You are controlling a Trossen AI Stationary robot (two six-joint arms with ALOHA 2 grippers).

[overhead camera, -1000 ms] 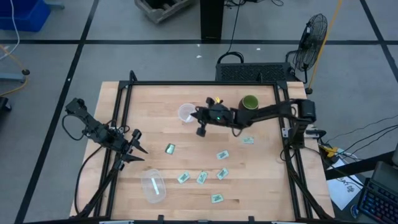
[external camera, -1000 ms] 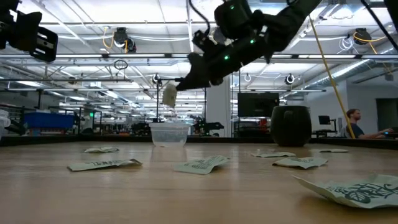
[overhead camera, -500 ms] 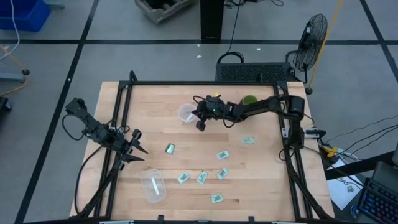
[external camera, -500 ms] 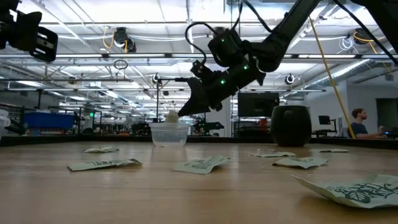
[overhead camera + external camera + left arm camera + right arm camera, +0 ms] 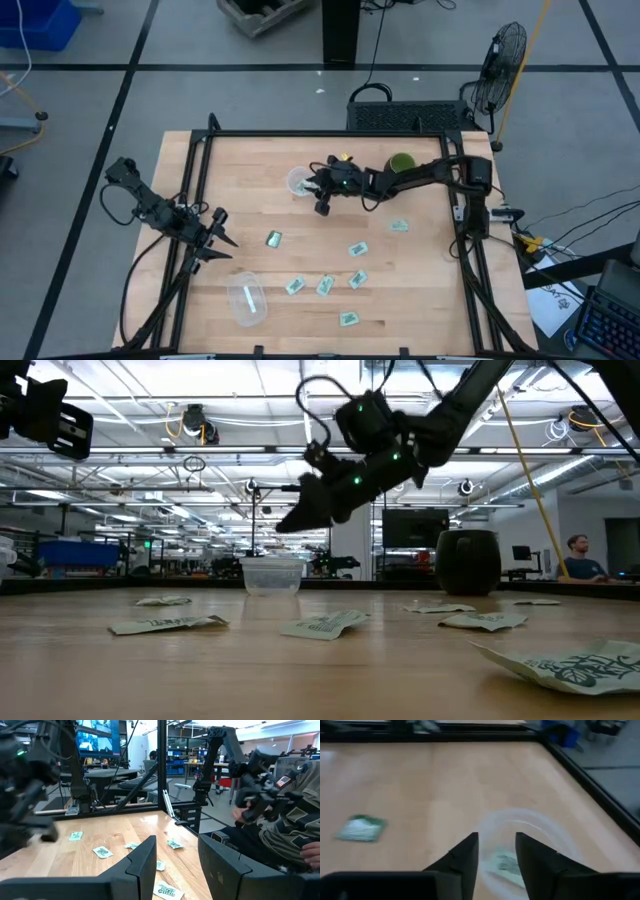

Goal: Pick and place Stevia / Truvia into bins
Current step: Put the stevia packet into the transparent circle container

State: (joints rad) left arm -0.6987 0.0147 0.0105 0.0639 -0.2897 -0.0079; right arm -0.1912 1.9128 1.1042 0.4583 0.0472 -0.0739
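Sachet dropped in the round cup, seven more on the table

One sachet (image 5: 506, 863) lies inside the round cup (image 5: 525, 845), directly below the right hand (image 5: 496, 851), whose fingers stand apart and empty. The loose sachets (image 5: 325, 285) lie nearer the table's (image 5: 420, 300) front, between both arms; the left hand (image 5: 218, 240) waits open beside the oval tub (image 5: 246, 298).

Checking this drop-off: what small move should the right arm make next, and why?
Probably lift clear and swing toward a loose sachet. The right gripper stands open above the round cup, with a packet lying inside it.
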